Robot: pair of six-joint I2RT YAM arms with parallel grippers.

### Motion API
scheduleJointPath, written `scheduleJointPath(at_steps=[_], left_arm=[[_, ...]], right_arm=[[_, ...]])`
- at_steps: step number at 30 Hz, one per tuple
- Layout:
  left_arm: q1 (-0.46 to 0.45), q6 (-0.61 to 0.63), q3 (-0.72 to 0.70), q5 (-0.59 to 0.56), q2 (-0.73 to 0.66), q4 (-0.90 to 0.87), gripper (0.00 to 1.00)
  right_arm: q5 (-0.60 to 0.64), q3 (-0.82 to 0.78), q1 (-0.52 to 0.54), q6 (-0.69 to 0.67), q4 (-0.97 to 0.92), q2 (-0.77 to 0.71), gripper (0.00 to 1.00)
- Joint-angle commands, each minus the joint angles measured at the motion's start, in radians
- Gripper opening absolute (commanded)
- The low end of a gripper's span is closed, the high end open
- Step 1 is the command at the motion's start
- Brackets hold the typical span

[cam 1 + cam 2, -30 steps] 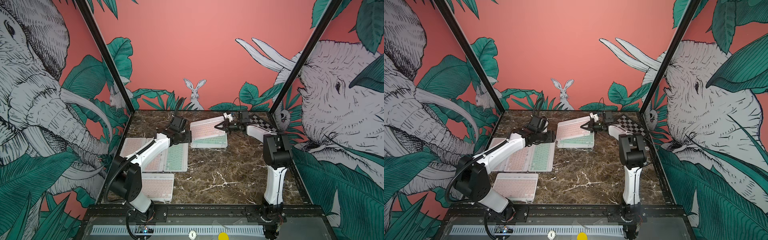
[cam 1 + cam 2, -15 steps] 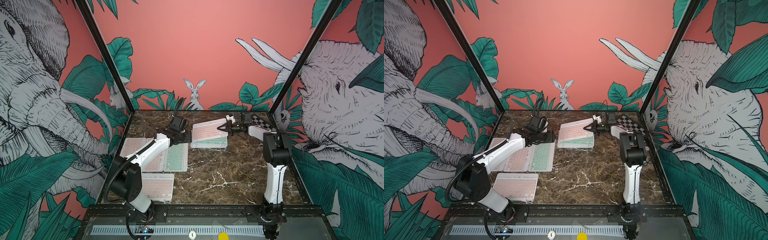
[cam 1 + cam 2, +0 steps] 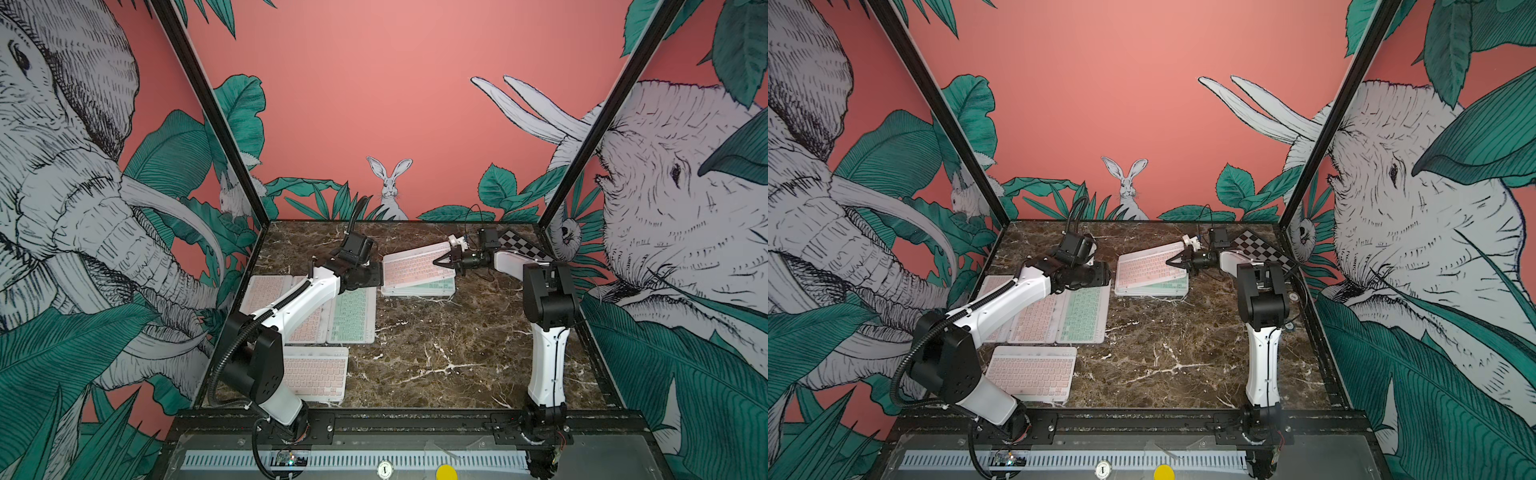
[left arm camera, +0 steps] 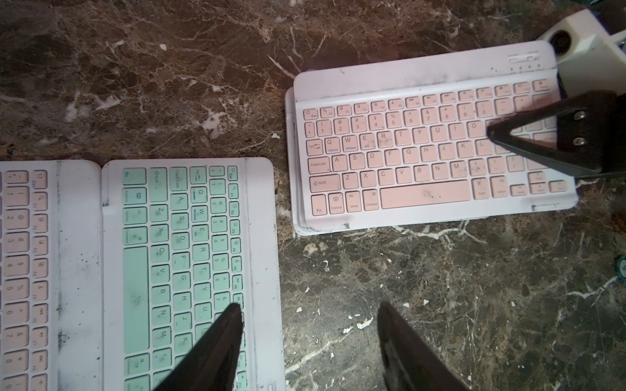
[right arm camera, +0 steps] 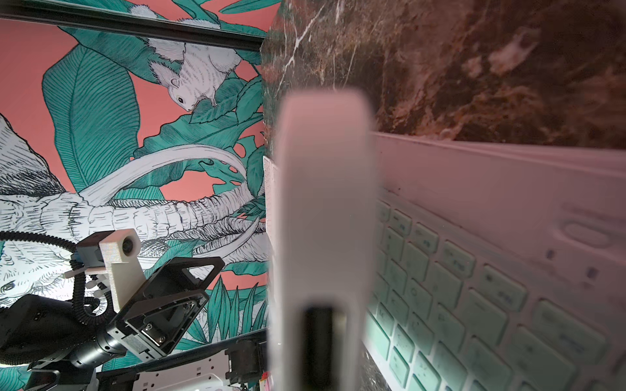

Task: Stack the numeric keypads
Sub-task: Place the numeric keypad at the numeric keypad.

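Pink walls with big green leaves, gray elephants and a small white rabbit (image 3: 390, 187) stand all around a dark brown stone bench (image 3: 457, 353) with white lines in it. Far back on the bench, near the middle, the right arm (image 3: 546, 357) reaches in from the side. Its jaws are pinched tight on the right end of a pink keyboard (image 3: 411, 268). This keyboard is tipped, with the held end up higher. It hangs over a green keyboard (image 3: 419, 287) that lies flat. The left wrist view shows more white edges peeking out under the pink keyboard (image 4: 406, 152), so there is a pile, but I cannot tell how many are in it. I cannot tell if the low end of the pink one touches the pile.

The left arm (image 3: 307, 299) reaches out over the left side of the bench. Its jaws are apart and hold nothing. One finger (image 4: 216, 345) is over the edge of a second green keyboard (image 4: 176, 254), and the other finger is over bare bench.

That second green keyboard (image 3: 353, 311) is the end of a row of three, lying side by side. Next to it are two pink keyboards (image 3: 311, 332), partly hidden by the left arm. The last keyboard (image 3: 318, 376), also pink, lies alone near the front, just in front of the row. A black and white checkered board (image 3: 523, 247) lies in the back right corner, behind the right arm
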Motion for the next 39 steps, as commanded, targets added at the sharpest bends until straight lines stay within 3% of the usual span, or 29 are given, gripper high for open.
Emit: scheduleJointPath(at_steps=[1, 11, 20, 34, 39], left_arm=[[0.006, -0.009, -0.016, 0.004, -0.024, -0.018, 0.66], [0.006, -0.016, -0.023, 0.014, -0.018, -0.002, 0.65], [0.005, -0.006, -0.01, 0.011, -0.012, -0.013, 0.65], [0.005, -0.021, -0.009, 0.031, 0.012, -0.002, 0.65], [0.006, -0.024, -0.012, 0.032, 0.01, 0.005, 0.65]], right_arm=[[0.007, 0.012, -0.004, -0.049, -0.042, 0.01, 0.06], [0.05, -0.002, -0.008, -0.027, 0.003, 0.014, 0.0], [0.051, -0.007, -0.014, 0.033, 0.086, 0.039, 0.0], [0.094, 0.012, -0.035, -0.04, -0.023, 0.065, 0.28], [0.174, 0.019, -0.038, -0.104, -0.109, 0.036, 0.39]])
